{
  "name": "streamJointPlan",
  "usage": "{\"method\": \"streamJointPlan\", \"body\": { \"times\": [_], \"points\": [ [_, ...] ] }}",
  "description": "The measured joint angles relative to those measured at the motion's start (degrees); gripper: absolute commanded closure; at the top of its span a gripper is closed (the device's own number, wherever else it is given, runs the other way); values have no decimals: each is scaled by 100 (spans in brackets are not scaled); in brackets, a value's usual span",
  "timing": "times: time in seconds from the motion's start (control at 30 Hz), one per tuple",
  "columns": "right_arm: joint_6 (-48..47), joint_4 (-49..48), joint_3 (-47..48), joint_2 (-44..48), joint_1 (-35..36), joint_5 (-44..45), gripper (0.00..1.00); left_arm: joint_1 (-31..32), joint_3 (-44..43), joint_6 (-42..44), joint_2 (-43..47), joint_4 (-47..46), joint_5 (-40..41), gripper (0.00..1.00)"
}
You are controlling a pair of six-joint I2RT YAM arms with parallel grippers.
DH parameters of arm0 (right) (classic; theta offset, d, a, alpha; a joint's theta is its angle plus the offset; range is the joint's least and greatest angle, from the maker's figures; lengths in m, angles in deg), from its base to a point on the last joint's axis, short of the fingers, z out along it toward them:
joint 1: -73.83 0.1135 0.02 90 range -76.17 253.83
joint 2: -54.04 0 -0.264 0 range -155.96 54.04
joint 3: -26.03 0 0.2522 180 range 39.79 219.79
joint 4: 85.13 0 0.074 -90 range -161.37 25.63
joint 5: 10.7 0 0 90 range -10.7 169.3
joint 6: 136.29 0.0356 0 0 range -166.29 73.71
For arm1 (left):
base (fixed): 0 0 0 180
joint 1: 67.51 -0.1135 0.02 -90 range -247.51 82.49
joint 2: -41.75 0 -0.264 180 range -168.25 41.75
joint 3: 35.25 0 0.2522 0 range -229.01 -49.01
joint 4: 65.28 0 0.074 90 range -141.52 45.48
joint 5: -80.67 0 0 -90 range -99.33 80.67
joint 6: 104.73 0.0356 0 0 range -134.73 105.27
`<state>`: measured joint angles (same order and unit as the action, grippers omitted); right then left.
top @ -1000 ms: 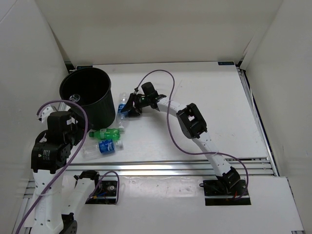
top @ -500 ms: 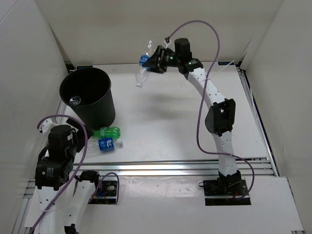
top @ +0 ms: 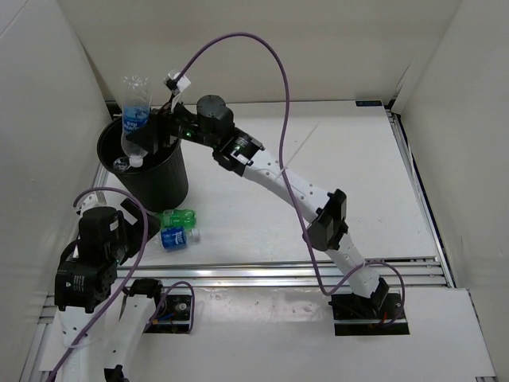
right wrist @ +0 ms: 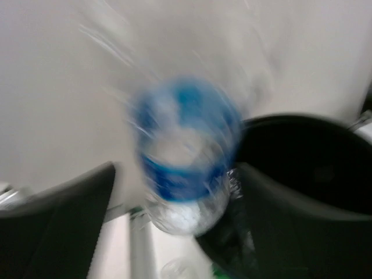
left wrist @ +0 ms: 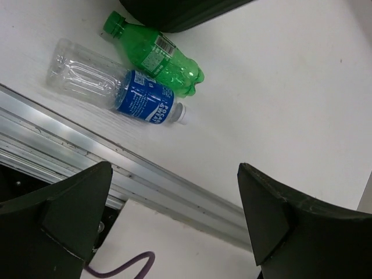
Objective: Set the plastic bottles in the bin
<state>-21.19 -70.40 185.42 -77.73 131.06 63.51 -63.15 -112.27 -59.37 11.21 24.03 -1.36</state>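
The black bin [top: 163, 181] stands at the table's left rear, and a clear bottle [top: 120, 165] lies inside it. My right gripper [top: 156, 132] reaches over the bin's rim. Its jaws are spread wide, and a clear blue-labelled bottle [top: 134, 118] hangs neck down between them. In the right wrist view this bottle [right wrist: 185, 157] is blurred and shows a gap to the left finger [right wrist: 64, 221]; the bin [right wrist: 314, 168] opens just to its right. A green bottle [left wrist: 157, 55] and another blue-labelled bottle [left wrist: 116, 90] lie side by side in front of the bin. My left gripper [left wrist: 174, 218] hovers open near the front rail, empty.
White walls close in the table at the left, back and right. An aluminium rail [top: 318, 270] runs along the front edge, with both arm bases in front of it. The right arm's purple cable [top: 262, 56] loops high above the table's back.
The right arm swung up and left from low over the table to above the bin, carrying the blue-labelled bottle. Its jaws have spread apart. The left arm has barely moved.
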Motion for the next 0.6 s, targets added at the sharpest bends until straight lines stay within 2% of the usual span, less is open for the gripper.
{"method": "streamJointPlan", "body": {
  "times": [0.1, 0.2, 0.27, 0.3, 0.37, 0.4, 0.47, 0.53, 0.6],
  "points": [
    [-634, -247, 101, -136, 90, 426, 0, 0, -181, 332, -55, 94, -225, 0],
    [-1220, 170, 544, -160, 44, 1123, 0, 0, -280, 575, -140, 114, -407, 0],
    [-1377, 269, 632, 153, -4, 1543, 0, 0, -334, 684, -192, 127, -444, 0],
    [-1434, 155, 472, 474, -17, 1714, 0, 0, -354, 719, -199, 111, -442, 0],
    [-1569, -341, -938, 1843, -22, 2114, 0, 0, -352, 730, -149, 7, -435, 0],
    [-1602, -461, -1333, 2385, -17, 2284, 0, 0, -321, 717, -96, -118, -433, 0],
    [-1652, -551, -1198, 3051, 7, 2586, 0, 0, -175, 564, 39, -407, -400, 0],
    [-1707, -426, -468, 3279, 96, 2986, 0, 0, 83, 350, 129, -629, -339, 0],
    [-1832, -223, -310, 3641, 297, 3434, 0, 0, 400, -11, 96, -750, -223, 0]
  ]
}}
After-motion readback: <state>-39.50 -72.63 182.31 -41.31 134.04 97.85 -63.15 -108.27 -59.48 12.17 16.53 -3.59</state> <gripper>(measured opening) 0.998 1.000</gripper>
